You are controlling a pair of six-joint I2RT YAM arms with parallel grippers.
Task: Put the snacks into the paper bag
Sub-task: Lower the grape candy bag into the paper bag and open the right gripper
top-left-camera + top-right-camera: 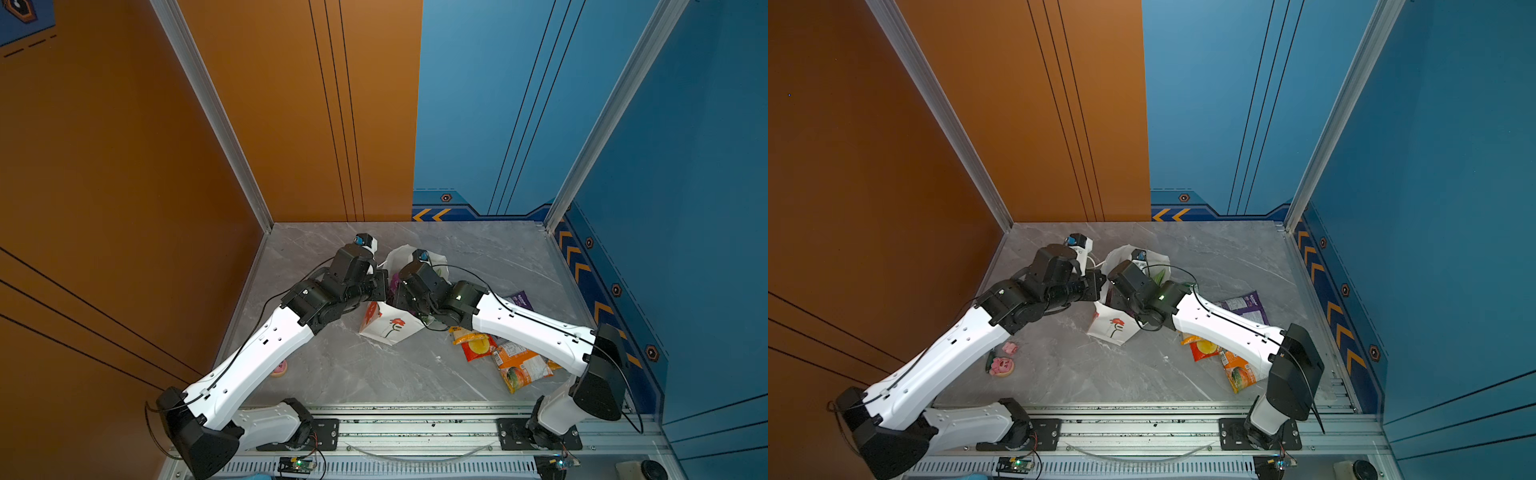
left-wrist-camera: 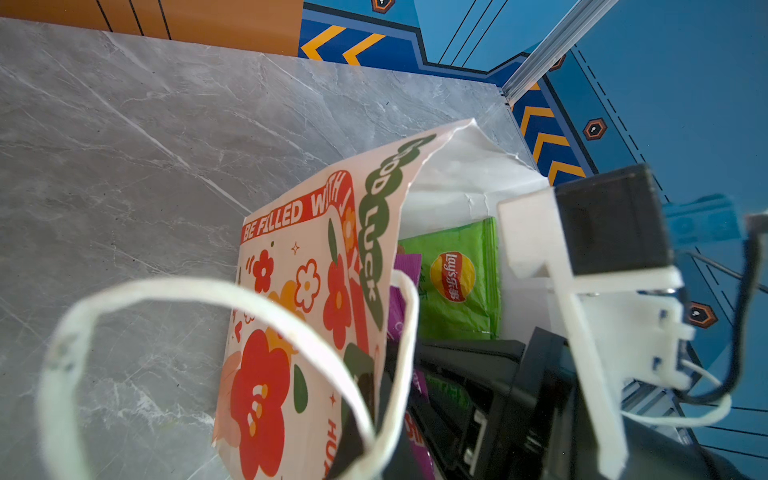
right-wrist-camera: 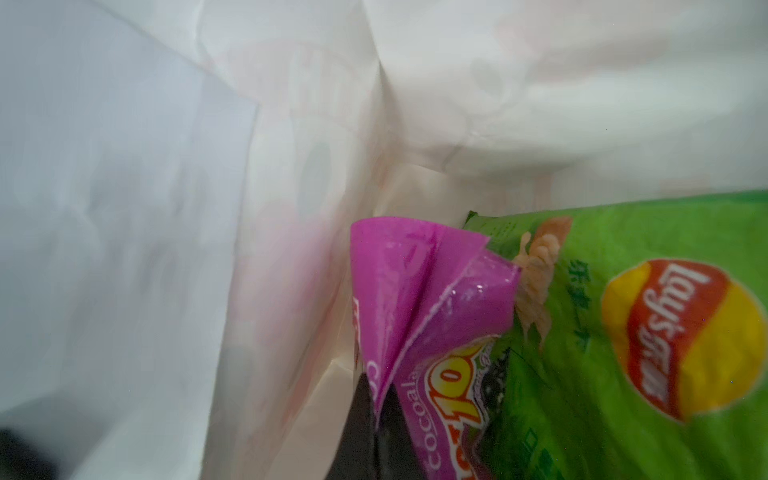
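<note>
My right gripper (image 3: 376,428) is down inside the paper bag (image 1: 390,328), which stands tilted at the middle of the grey table (image 1: 374,374) in both top views, its red flower facing the bottom edge of the frame. In the right wrist view my dark fingers are clenched on the lower end of a purple packet (image 3: 415,291), whose creased top corner points into the bag's white interior (image 3: 124,208). A green packet (image 3: 623,332) with a red and yellow logo lies just beside it, touching its edge. My left gripper (image 1: 384,291) is closed at the bag's mouth, on the left side of the bag in both top views; whether paper is pinched between its jaws I cannot tell. The left wrist view shows the bag's flowered side panel (image 2: 291,291) in the centre, a white cord handle (image 2: 208,291) looping across the lower left, and the green packet (image 2: 453,282) upright in the opening right of centre. Outside the bag, at the lower right of a top view, a red packet (image 1: 478,347) and an orange packet (image 1: 519,365) lie overlapping under my right forearm, and a small purple packet (image 1: 1246,305) lies further up, near the right wall. A pink round thing (image 1: 1001,365) sits at the lower left beside my left forearm.
</note>
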